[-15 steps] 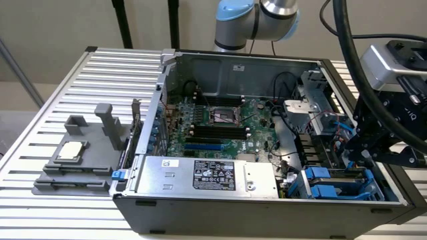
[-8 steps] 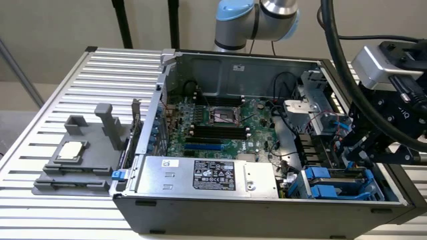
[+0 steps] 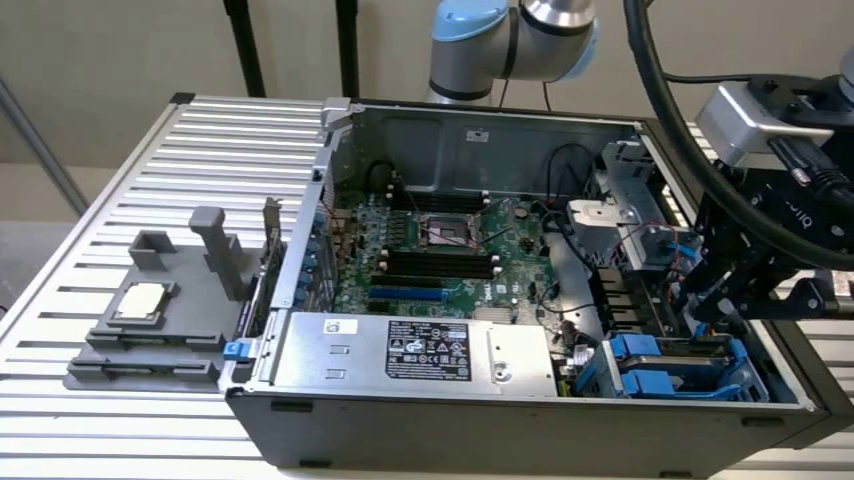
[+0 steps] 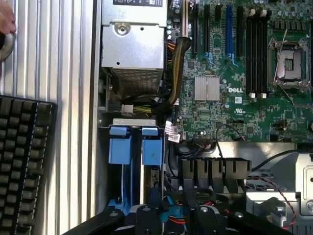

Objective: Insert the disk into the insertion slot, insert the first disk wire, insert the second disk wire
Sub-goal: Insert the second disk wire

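The gripper (image 3: 727,300) hangs inside the open computer case (image 3: 534,425), just above the drive cage (image 3: 687,370); I cannot tell how its fingers are set or whether they hold a wire. Directly below it the disk (image 4: 151,171) sits edge-up in the cage with its blue tabs (image 4: 152,146) at the end away from the gripper, apparently seated already, which would explain why the tool hovers by the cabling here. Further out lie the motherboard (image 3: 441,255) and the silver power supply (image 3: 414,350), and beyond the case a grey fixture (image 3: 160,320) rests on the table.
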You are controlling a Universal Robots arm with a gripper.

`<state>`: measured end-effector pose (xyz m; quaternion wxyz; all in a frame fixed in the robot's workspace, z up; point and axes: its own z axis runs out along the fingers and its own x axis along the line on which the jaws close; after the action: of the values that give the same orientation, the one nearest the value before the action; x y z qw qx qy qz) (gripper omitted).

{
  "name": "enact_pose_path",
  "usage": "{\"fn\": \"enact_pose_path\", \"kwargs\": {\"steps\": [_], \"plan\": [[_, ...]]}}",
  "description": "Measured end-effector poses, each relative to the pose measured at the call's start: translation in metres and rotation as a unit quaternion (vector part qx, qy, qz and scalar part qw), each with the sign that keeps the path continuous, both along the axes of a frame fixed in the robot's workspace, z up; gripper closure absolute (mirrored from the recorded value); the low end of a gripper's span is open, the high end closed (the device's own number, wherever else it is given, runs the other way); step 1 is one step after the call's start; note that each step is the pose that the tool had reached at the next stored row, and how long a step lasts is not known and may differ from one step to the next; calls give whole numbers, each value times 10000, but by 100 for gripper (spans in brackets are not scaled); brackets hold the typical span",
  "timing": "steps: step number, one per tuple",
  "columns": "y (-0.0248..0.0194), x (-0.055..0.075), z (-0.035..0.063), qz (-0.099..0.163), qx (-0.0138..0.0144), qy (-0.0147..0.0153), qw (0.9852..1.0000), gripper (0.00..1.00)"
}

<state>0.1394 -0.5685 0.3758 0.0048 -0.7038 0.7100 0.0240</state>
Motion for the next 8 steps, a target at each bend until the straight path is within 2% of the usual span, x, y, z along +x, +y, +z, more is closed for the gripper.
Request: {"fn": "enact_pose_path", "kwargs": {"steps": [2, 3, 7, 8], "plan": [[12, 14, 0, 0, -92, 0, 10000, 67], [15, 18, -1, 0, -125, 1, 9999, 67], [22, 19, -4, 0, -218, 1, 9998, 69], [23, 19, -5, 0, -236, 1, 9997, 76]]}}
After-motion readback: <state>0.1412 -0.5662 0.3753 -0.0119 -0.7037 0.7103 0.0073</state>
